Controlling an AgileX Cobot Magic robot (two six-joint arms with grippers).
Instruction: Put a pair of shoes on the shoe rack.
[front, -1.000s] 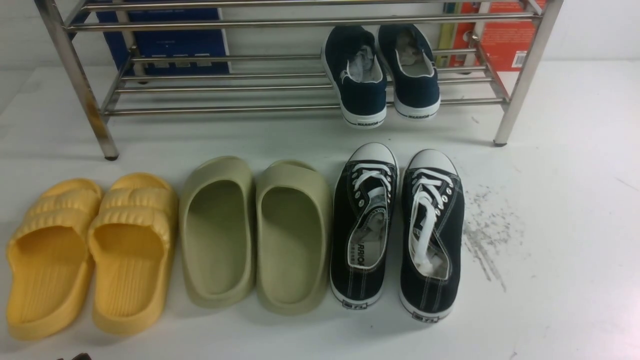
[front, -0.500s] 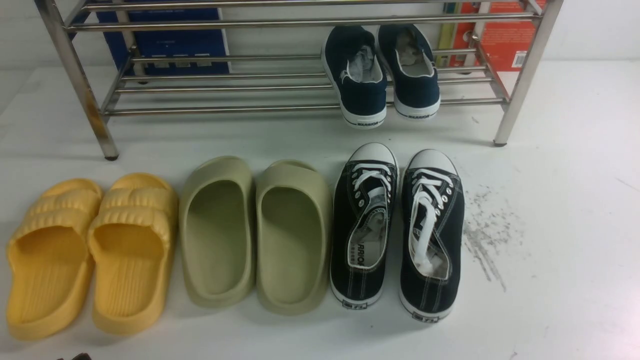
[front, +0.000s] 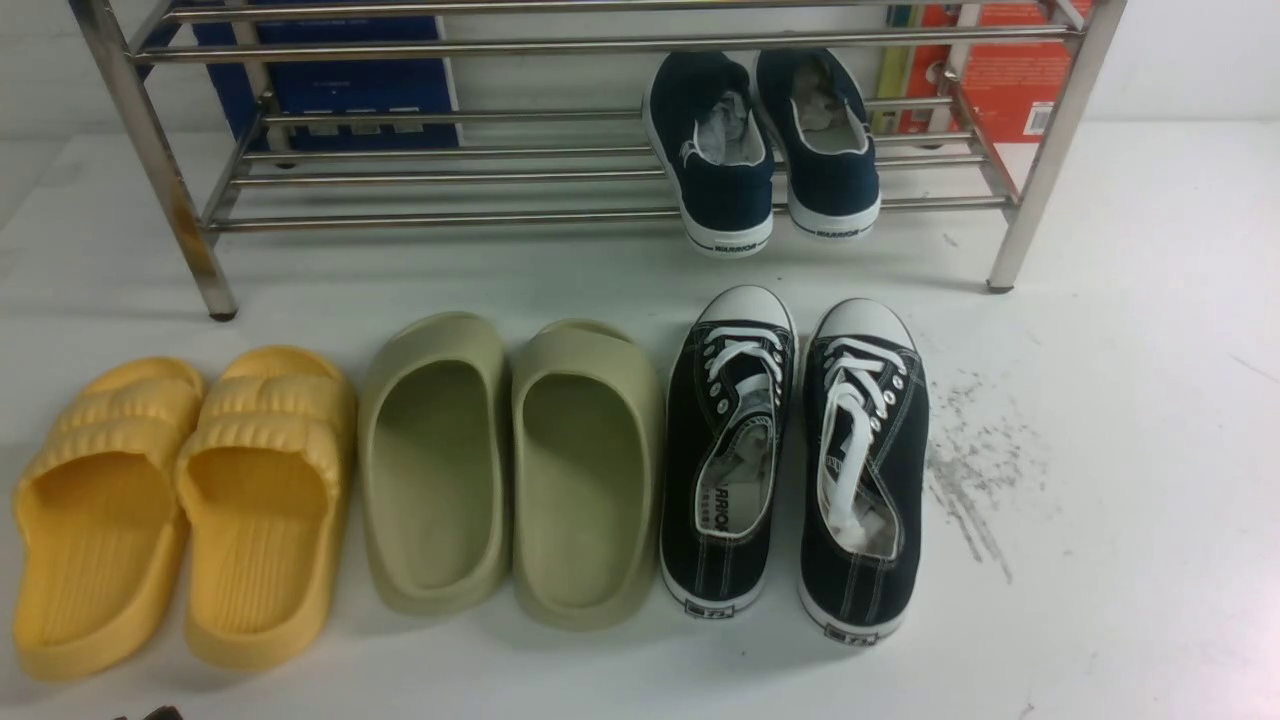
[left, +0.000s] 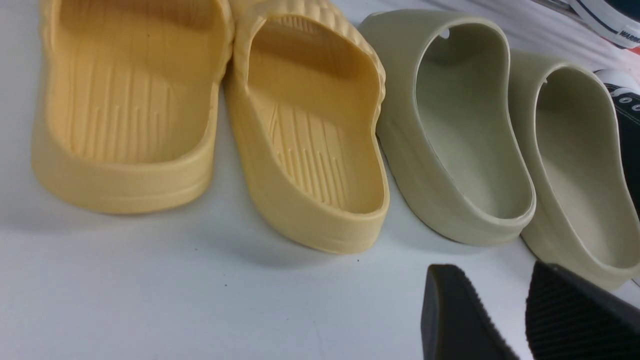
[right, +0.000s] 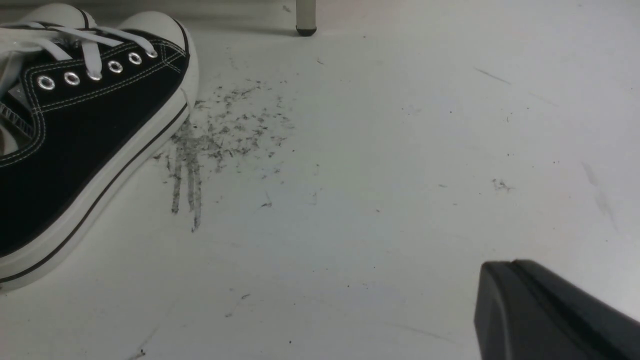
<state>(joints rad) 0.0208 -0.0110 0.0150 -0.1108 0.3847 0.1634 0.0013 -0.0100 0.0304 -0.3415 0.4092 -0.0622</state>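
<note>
The two navy slip-on shoes (front: 715, 150) (front: 828, 150) sit side by side on the lower tier of the steel shoe rack (front: 450, 178), right of its middle, with their heels toward me. The left shoe's heel hangs over the front bar. My left gripper (left: 490, 270) is open and empty, low over the white floor in front of the green slippers. My right gripper (right: 505, 265) is shut and empty, over bare floor to the right of the black sneakers. Neither gripper is near the rack.
On the floor before the rack lie, left to right, yellow slides (front: 180, 500), green slippers (front: 510, 460) and black lace-up sneakers (front: 790, 460). A scuffed patch (front: 970, 470) marks the floor to their right. A rack leg (right: 306, 20) stands beyond it.
</note>
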